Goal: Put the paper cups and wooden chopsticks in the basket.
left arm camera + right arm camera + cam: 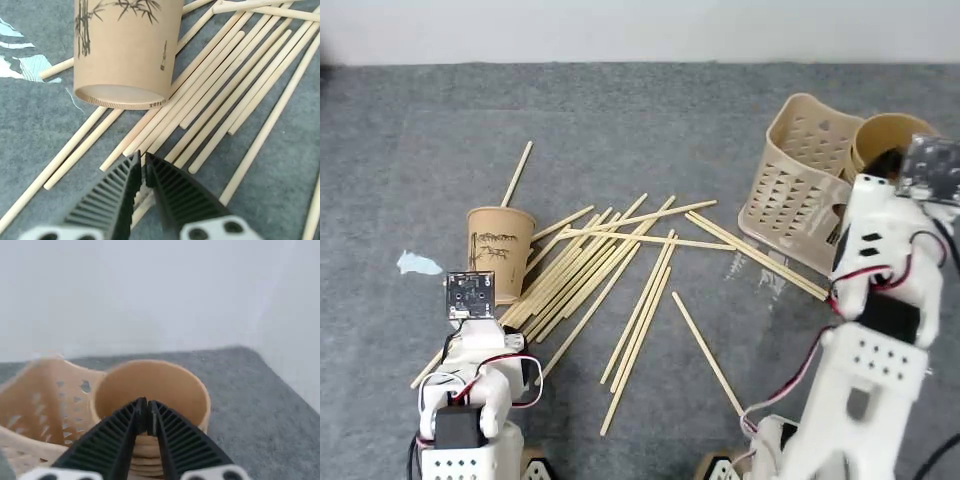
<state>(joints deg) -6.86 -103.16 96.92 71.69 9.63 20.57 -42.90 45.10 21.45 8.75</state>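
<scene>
A brown paper cup with a bamboo print appears to lie on its side against the pile of wooden chopsticks, its base facing my left gripper. That gripper is shut a short way in front of the base, just above the chopsticks, with nothing held. The beige basket stands upright at the right. My right gripper is shut on nothing, by the near wall of a second paper cup at the basket's far right edge.
More chopsticks are scattered across the grey mat, one long one close to the right arm's base and one behind the cup. A pale blue paper scrap lies left of the cup. A white wall stands behind the table.
</scene>
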